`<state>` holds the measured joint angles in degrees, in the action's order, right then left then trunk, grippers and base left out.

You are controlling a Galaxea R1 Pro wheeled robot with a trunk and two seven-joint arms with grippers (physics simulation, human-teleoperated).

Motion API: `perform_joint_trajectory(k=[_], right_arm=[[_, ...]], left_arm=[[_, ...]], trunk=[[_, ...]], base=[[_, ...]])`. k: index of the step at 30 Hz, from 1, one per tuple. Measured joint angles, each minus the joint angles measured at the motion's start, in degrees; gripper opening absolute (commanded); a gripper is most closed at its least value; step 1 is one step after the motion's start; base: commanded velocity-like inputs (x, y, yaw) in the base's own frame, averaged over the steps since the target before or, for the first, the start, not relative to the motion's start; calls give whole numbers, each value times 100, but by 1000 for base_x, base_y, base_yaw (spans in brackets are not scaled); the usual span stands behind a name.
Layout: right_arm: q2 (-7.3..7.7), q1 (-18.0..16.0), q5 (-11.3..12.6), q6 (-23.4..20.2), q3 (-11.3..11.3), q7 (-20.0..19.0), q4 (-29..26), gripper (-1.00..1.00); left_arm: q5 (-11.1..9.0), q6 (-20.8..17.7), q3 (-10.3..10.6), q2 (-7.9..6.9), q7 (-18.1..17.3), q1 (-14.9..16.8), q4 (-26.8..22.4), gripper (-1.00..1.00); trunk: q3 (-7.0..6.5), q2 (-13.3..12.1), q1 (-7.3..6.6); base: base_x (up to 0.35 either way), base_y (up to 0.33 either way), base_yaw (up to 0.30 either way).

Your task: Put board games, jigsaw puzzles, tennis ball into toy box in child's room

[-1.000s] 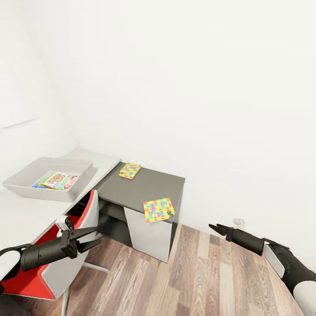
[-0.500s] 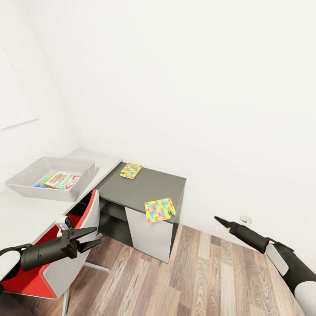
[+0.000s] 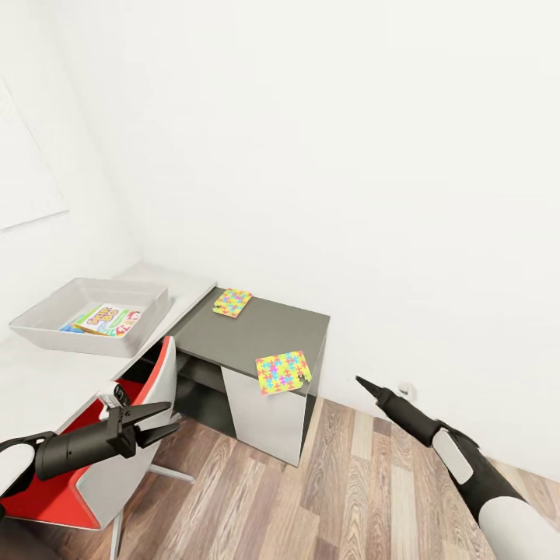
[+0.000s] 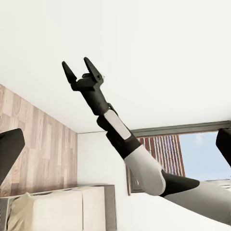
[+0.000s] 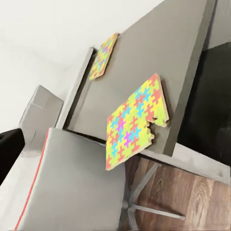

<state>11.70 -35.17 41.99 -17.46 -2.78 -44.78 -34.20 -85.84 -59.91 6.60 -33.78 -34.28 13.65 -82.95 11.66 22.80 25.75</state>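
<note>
Inside the toy box (image 3: 148, 311) a lettered board game (image 3: 109, 320) is unreadable; both grippers (image 3: 159, 422) (image 4: 82, 72) spread.

Home bedroom or kid's room. Desk (image 3: 47, 373), red chair (image 3: 117, 459), wood floor (image 3: 365, 490). Bed (image 4: 57, 209) and window (image 4: 192, 149) too.

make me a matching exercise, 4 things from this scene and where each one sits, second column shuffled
Things:
1. near puzzle
2. far puzzle
3. game box
4. chair

Places:
A. inside the toy box
B. on the wood floor, by the desk
C. overhanging the dark cabinet's front edge
D. at the cabinet's back, next to the pale desk top

Pairs: 1-C, 2-D, 3-A, 4-B
</note>
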Motion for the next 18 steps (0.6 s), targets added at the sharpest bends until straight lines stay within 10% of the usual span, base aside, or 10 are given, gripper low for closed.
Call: perform_joint_trajectory(k=[8, 18], right_arm=[[-643, 1, 516, -435, -390, 1203, 25, 100], [-740, -2, 867, -920, -614, 1822, 66, 100]], left_arm=[[1, 0, -8, -26, -9, -1, 10, 100], [1, 0, -9, -23, -8, -1, 11, 100]], trunk=[[0, 0, 0], [0, 0, 0]], base=[[0, 0, 0], [0, 35, 0]])
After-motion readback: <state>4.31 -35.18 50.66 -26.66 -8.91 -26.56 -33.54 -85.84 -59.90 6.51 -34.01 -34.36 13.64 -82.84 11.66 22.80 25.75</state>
